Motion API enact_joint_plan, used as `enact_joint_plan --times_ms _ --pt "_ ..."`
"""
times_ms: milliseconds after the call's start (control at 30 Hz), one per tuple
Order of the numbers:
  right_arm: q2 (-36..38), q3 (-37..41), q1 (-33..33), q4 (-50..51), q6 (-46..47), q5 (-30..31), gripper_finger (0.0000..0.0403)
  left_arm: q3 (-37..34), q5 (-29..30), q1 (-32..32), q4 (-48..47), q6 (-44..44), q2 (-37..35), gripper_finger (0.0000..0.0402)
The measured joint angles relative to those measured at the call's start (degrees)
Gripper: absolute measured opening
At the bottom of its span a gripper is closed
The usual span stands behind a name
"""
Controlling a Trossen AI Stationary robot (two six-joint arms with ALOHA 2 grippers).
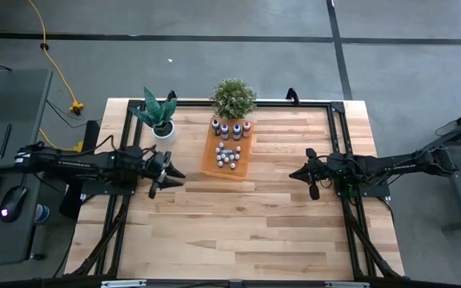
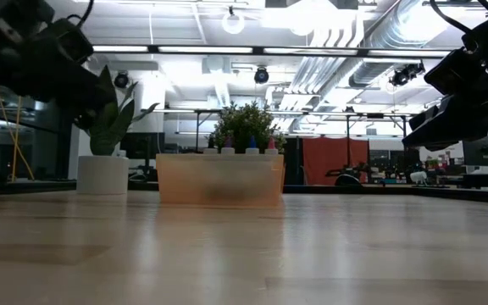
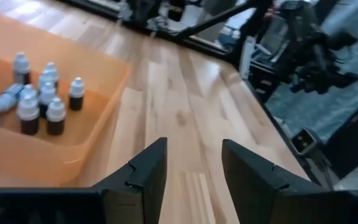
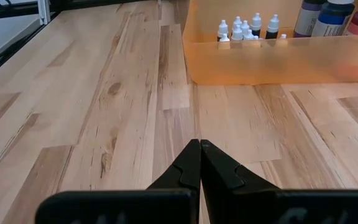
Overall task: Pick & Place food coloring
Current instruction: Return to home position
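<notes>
Several tiny food coloring bottles (image 1: 227, 156) with white caps stand on their bases inside the orange tray (image 1: 212, 165); the left wrist view shows the bottles (image 3: 37, 99) close up, the right wrist view shows them (image 4: 246, 28) farther off. Larger blue, purple and red bottles (image 1: 230, 129) stand at the tray's far end. My left gripper (image 1: 176, 177) hovers open just left of the tray, its own view (image 3: 193, 171) looking past the tray's near corner. My right gripper (image 1: 301, 178) hangs shut to the tray's right, fingers together (image 4: 199, 163), pointing at the tray.
A spiky plant in a white pot (image 1: 159, 118) stands left of the tray's far end, and a bushy green plant (image 1: 233, 97) stands behind it. Bare wooden tabletop (image 1: 246, 228) stretches toward the near edge. Black frame rails (image 1: 338, 136) run along the table's sides.
</notes>
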State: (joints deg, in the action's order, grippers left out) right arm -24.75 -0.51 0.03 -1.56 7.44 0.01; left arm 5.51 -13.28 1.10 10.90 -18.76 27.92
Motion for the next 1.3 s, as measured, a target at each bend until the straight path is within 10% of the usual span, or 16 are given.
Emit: enact_joint_plan --times_ms 433,800,1300 --pt "0.0 0.0 0.0 0.0 0.0 0.0 0.0 -4.6 -2.0 0.0 0.6 4.1 -15.3 0.0149" --pt "0.0 0.0 0.0 0.0 0.0 0.0 0.0 -4.7 11.8 0.0 -9.9 1.1 -26.0 0.0149" --pt "0.0 0.0 0.0 0.0 0.0 0.0 0.0 -4.8 12.4 0.0 -10.2 3.9 -24.6 0.0149"
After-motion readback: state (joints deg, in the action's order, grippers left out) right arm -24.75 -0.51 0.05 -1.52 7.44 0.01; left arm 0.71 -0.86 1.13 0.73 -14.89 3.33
